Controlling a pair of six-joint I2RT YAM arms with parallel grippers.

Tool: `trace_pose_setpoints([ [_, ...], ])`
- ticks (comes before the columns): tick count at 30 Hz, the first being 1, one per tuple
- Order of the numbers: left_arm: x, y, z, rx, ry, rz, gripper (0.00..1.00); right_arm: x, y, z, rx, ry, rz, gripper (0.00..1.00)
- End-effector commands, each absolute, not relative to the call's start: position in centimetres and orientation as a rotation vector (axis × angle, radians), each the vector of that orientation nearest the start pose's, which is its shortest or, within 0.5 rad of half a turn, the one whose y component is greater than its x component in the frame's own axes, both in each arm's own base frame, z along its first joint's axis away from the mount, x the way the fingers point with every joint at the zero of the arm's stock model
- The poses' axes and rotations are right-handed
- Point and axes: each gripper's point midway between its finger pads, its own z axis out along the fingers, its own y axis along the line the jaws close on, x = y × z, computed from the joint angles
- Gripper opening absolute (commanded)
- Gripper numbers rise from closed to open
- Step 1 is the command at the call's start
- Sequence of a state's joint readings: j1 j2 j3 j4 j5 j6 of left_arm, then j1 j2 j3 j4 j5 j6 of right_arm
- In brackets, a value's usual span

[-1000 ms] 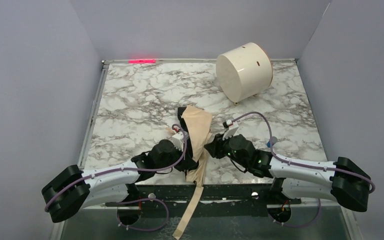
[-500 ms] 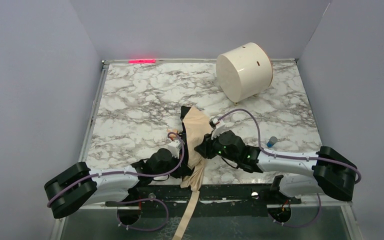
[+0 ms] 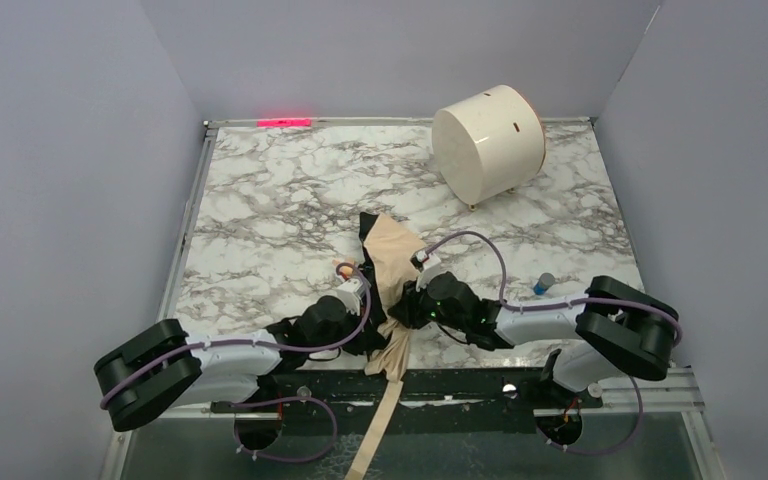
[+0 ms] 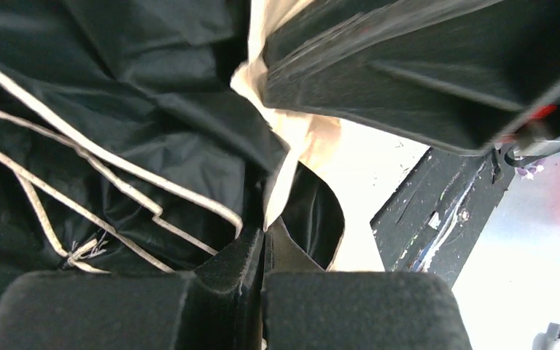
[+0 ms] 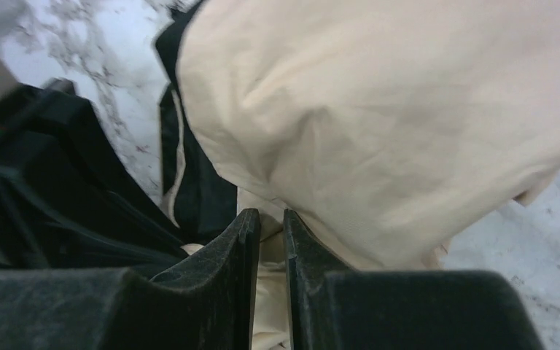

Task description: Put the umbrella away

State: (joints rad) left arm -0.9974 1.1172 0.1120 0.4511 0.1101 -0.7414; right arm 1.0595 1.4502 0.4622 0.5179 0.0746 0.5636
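With the umbrella (image 3: 393, 258) lying loose and unstowed, the left gripper (image 4: 265, 240) is pinching its fabric fully closed, the right gripper (image 5: 271, 219) clamping cream cloth narrowly.

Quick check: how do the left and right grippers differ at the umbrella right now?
The left gripper has its fingers pressed fully together on a cream fabric edge; the right gripper shows a narrow gap with cream cloth in it. The left gripper faces the black underside and ribs of the umbrella; the right gripper faces its cream outer cloth. Left works its left side, right its right. Both sit low at its near end.
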Motion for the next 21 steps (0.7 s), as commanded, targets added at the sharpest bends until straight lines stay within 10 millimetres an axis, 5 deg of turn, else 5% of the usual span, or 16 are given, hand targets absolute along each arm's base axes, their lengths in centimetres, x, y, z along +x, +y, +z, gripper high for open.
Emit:
trace_pose_setpoints([
  [1, 10.8, -25.1, 1.8, 0.373, 2.326, -1.049, 0.05, 17.7, 31.4, 1.7, -0.429, 2.2, 0.797, 0.23],
  [8, 12.5, -24.7, 5.5, 0.338, 2.26, -0.971, 0.42, 17.2, 29.9, -2.2, -0.432, 2.266, 0.724, 0.23],
  [12, 14.5, -23.9, 9.7, 0.218, 2.165, -0.932, 0.59, 16.7, 29.2, -3.5, -0.435, 2.294, 0.709, 0.23],
  [17, 18.0, -22.0, 15.0, 0.015, 2.078, -0.804, 0.73, 16.4, 28.9, -4.2, -0.474, 2.303, 0.697, 0.23],
  [21, 21.8, -21.6, 17.2, -0.033, 2.148, -0.683, 0.75, 16.5, 28.8, -4.3, -0.488, 2.299, 0.684, 0.23],
])
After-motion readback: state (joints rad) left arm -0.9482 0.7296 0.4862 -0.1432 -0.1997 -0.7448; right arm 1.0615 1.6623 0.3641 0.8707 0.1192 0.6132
